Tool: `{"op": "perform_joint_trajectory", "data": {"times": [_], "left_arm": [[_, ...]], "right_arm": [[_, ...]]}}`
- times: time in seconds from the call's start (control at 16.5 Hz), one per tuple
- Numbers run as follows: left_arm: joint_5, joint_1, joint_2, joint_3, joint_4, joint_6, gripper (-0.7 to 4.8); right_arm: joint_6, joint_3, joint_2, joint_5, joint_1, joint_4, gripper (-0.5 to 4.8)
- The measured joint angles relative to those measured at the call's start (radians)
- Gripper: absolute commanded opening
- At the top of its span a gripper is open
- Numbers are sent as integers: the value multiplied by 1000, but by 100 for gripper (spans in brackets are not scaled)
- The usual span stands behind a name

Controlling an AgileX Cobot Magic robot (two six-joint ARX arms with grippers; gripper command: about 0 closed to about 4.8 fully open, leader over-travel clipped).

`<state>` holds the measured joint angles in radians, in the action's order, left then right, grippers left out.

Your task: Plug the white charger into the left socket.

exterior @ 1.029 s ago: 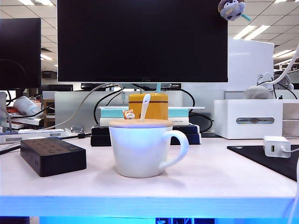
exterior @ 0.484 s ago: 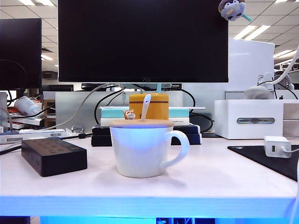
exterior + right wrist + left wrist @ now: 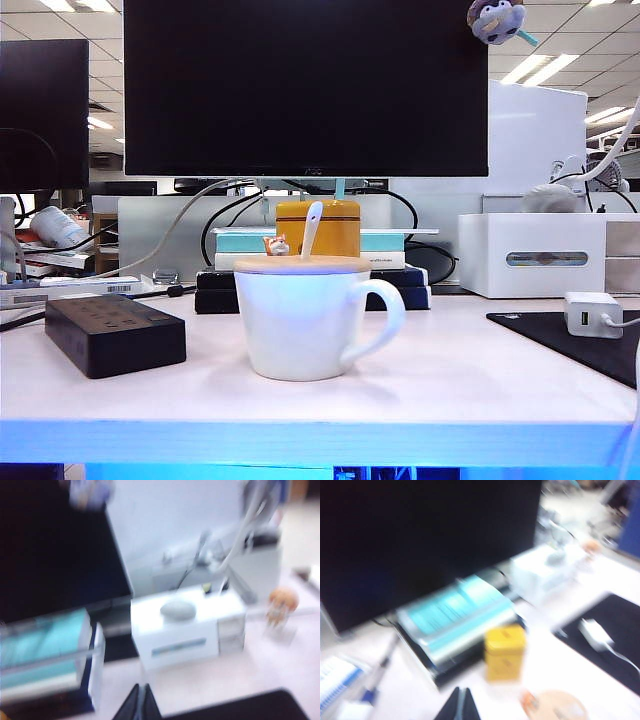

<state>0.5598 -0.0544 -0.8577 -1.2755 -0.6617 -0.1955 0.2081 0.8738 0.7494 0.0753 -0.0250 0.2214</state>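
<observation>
Standing centre table: white mug (image 3: pixel 305 318), wooden lid on
Power strip (image 3: pixel 115 333): left of mug; left socket (image 3: pixel 100 313) atop
White charger (image 3: pixel 592 313): lying on black mat (image 3: pixel 580 338), right
Left gripper (image 3: pixel 458 706): pressed together, empty, above desk
Right gripper (image 3: pixel 139 704): pressed together, empty

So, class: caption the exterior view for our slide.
Small white plastic charger rests on flat black mat, far from matte black power strip.

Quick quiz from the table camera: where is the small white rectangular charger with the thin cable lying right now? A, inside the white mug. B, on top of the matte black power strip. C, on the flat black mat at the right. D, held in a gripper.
C: the small white rectangular charger lies on the flat black mat at the right, far from the matte black power strip, and neither gripper is near it.
</observation>
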Motion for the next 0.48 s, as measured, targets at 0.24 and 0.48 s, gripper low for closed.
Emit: {"op": "perform_joint_trajectory", "data": {"times": [0.24, 0.48], "left_arm": [[118, 0, 5, -63, -192, -80, -6], [119, 0, 6, -63, -202, -81, -6]], "right_arm": [[0, 192, 205, -27, 0, 188, -1], [158, 257, 359, -161, 0, 316, -1]]}}
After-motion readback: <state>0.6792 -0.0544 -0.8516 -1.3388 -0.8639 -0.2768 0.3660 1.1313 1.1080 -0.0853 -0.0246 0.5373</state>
